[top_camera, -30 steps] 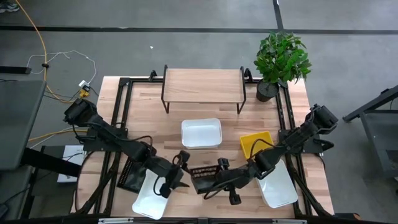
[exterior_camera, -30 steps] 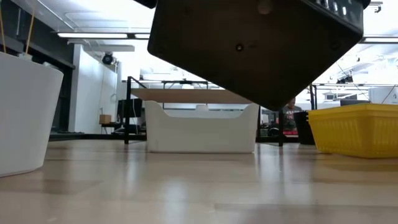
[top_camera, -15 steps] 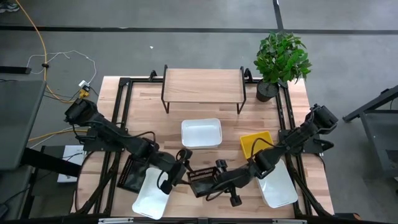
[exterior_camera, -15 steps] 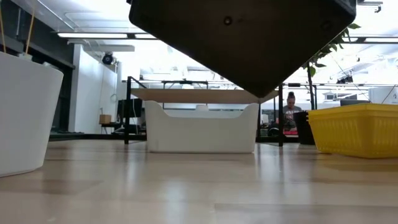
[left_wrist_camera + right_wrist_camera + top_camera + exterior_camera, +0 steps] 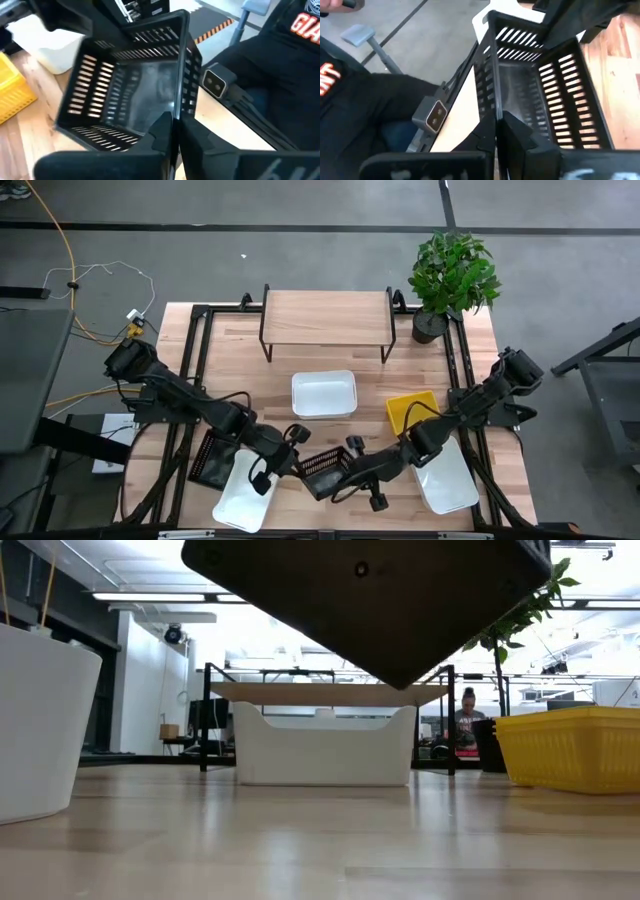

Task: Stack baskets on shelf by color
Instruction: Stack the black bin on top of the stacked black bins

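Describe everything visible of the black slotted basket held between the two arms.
The black slotted basket is a small, shallow rectangular tray that looks like plastic, with slotted walls and a solid floor. It hangs tilted above the table's near edge, touching no surface; in the low view its dark underside fills the top. The left tool pinches one wall and the right tool another, both shut on it.

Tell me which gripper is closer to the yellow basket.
Right. The right gripper grips the lifted black basket on the side nearer the yellow basket; the left gripper grips the black basket's opposite wall, farther away.
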Robot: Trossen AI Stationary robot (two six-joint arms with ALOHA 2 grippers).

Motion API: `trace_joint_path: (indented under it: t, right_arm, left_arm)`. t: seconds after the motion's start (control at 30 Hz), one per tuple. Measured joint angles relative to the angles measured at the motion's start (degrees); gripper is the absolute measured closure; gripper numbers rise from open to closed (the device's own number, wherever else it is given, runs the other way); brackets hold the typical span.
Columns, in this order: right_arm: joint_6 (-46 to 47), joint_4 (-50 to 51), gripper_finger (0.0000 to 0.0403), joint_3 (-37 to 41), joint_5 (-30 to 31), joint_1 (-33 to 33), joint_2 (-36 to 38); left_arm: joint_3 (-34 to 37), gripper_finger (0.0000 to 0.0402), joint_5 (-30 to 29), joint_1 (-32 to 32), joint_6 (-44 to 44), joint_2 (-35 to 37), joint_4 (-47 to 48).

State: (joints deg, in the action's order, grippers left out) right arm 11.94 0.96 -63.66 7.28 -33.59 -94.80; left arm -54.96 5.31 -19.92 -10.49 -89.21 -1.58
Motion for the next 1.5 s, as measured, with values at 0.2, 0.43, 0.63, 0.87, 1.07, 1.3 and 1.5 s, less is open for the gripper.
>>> trace_joint_path:
  t: [0.2,0.43,0.63,0.87,1.07,1.3,1.5]
  right_arm:
    - [7.45,0.24,0.0334,0.01,0.15,1.08,0.00]
    - [3.96,1.14,0.0218,-0.08,0.96,0.99,0.75]
    - [-0.77,9.42,0.0157,-3.06,3.49,-0.07,5.42]
    - [-3.18,15.06,0.0148,-3.23,18.89,-3.97,10.97]
    - [-2.77,16.59,0.0148,-3.23,22.63,-5.58,11.27]
    - [-0.40,17.10,0.0148,-3.08,23.14,-5.45,11.21]
    - [-0.41,17.45,0.0148,-2.97,23.75,-5.41,11.17]
  left_arm:
    - [0.00,0.0398,-0.24,-0.03,0.23,0.00,0.34]
    - [0.00,0.0400,-0.67,0.04,0.42,0.04,1.19]
    - [0.01,0.0401,-2.16,0.04,3.32,2.27,7.75]
    - [-1.16,0.0401,-8.82,-2.83,11.36,12.12,24.03]
    - [-9.76,0.0401,-21.00,-13.26,24.65,18.60,44.34]
    - [-16.01,0.0401,-29.23,-28.03,45.19,17.80,59.05]
    - [-16.11,0.0401,-27.64,-37.61,62.77,14.28,64.23]
